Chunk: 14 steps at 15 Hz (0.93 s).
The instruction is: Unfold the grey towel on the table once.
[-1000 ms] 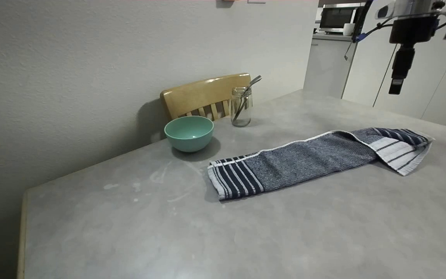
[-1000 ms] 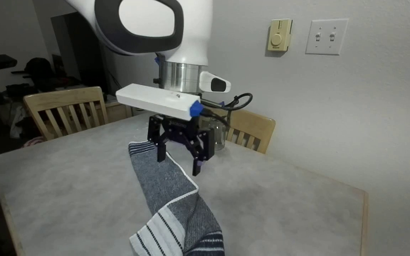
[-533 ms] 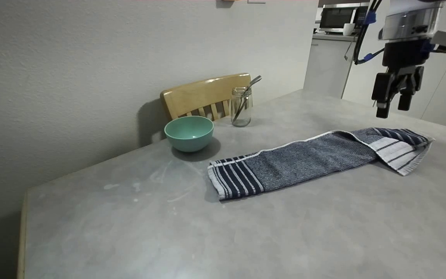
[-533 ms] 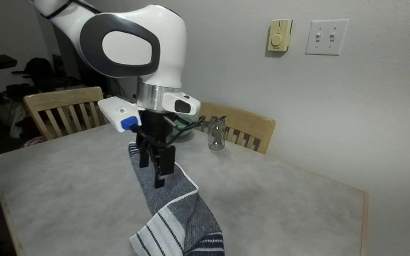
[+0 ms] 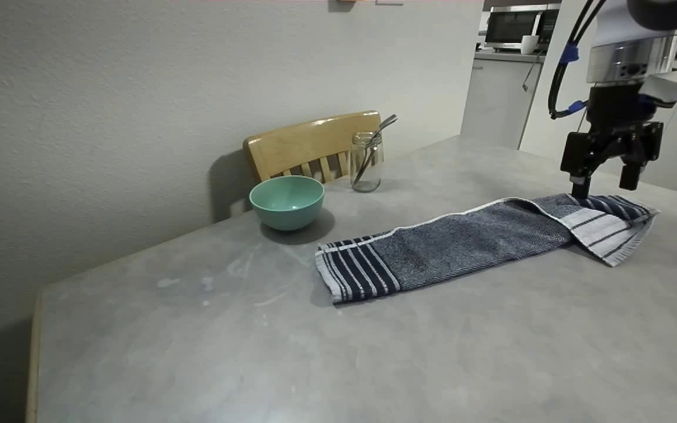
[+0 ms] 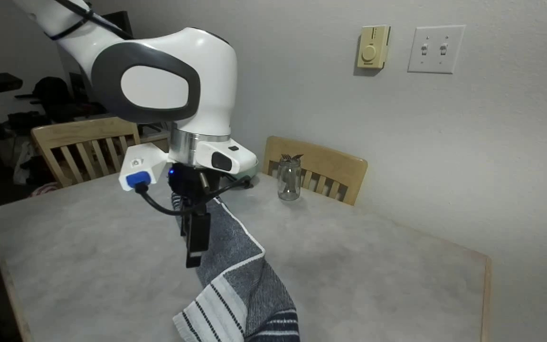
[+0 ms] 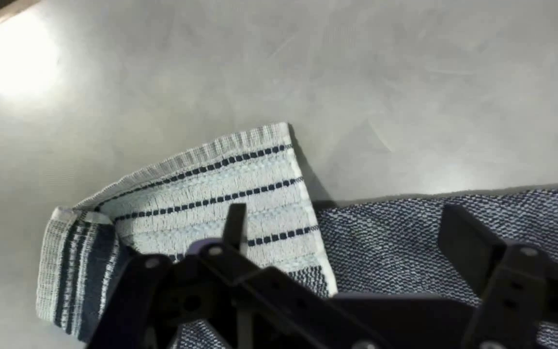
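The grey towel (image 5: pixel 462 244) lies lengthwise on the table (image 5: pixel 227 352), folded into a long strip. It also shows in an exterior view (image 6: pixel 233 237). One end is a flat navy and white striped band; at the opposite end a corner is folded back, showing its white striped underside. My gripper (image 5: pixel 605 187) is open and empty, above the towel near the folded-back corner. In the wrist view the fingers (image 7: pixel 344 213) are wide apart, one over the white flap (image 7: pixel 221 194), the other over the grey cloth. The fingertips do not touch the towel.
A teal bowl (image 5: pixel 287 202) and a glass jar (image 5: pixel 367 167) with utensils stand at the table's wall side. A wooden chair (image 5: pixel 315 138) is behind them. Another chair (image 6: pixel 88 130) stands at the table's far edge in an exterior view. The wall (image 6: pixel 492 142) runs along one side.
My gripper has come down toward the towel and turned. In an exterior view it has moved left and away from the wall. The towel has not moved.
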Each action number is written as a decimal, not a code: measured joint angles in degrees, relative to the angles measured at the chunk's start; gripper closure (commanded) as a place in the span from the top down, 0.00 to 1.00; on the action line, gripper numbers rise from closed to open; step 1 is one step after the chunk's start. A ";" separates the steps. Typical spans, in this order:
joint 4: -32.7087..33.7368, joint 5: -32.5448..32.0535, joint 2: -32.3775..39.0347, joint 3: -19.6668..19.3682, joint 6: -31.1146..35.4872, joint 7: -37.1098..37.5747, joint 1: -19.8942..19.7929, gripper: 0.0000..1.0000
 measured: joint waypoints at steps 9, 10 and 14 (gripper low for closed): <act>1.73 -2.85 5.29 -3.21 -0.94 26.30 1.36 1.00; 1.74 -2.29 5.97 -3.93 -1.78 27.88 1.27 1.00; 1.80 3.53 8.33 -5.16 -6.90 28.58 -0.44 1.00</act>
